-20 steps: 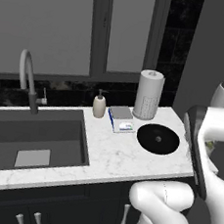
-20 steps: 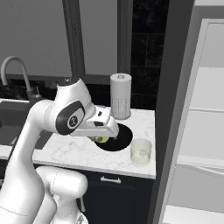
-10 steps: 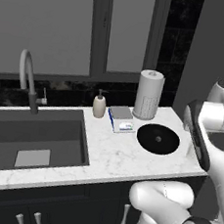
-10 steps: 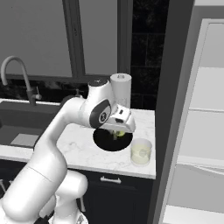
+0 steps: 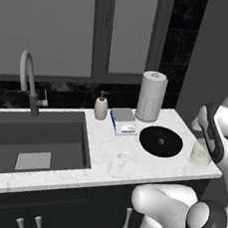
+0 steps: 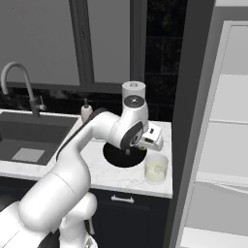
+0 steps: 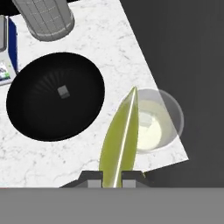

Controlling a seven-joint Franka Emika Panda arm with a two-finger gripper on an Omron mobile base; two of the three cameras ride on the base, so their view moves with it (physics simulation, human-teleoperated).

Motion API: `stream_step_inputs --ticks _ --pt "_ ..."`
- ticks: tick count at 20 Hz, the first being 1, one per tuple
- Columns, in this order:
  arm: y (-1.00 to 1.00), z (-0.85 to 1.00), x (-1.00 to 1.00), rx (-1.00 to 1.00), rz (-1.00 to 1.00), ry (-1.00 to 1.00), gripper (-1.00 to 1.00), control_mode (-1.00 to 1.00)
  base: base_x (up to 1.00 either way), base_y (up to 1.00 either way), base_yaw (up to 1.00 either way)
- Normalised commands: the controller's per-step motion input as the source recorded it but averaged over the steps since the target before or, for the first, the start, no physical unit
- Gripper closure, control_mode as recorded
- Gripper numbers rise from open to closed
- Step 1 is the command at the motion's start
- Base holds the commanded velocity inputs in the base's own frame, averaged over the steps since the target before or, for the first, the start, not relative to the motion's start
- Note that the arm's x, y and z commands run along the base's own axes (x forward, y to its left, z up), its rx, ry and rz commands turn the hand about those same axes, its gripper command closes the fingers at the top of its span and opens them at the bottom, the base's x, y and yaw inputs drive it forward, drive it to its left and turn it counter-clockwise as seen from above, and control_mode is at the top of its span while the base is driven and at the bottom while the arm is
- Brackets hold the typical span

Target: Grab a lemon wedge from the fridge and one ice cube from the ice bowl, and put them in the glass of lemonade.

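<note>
Yellow-green lemon wedge [image 7: 119, 140] is pinched in my pincer [image 7: 112, 177] above the glass of lemonade [image 7: 154, 121] (undropped); the cube in the ice bowl [image 7: 30, 113] remains.

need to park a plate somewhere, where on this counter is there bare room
The widest bare marble runs along the front edge, between the sink and the ice bowl. A narrower strip lies in front of the bowl. The back is crowded: soap bottle, small scale and paper-towel roll sit close together. The right corner is taken by the glass of lemonade.
</note>
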Motion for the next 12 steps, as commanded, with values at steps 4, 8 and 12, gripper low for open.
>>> stream_step_inputs --ticks 4,8,12 --pt "-0.07 -0.01 0.04 -0.09 -0.01 0.17 1.00 -1.00 0.00 0.00 0.00" --pt "-0.04 -0.20 0.08 -0.16 -0.03 0.09 1.00 -1.00 0.00 0.00 0.00" --pt "-0.18 -0.44 0.01 0.00 -0.08 0.04 1.00 -1.00 0.00 0.00 0.00"
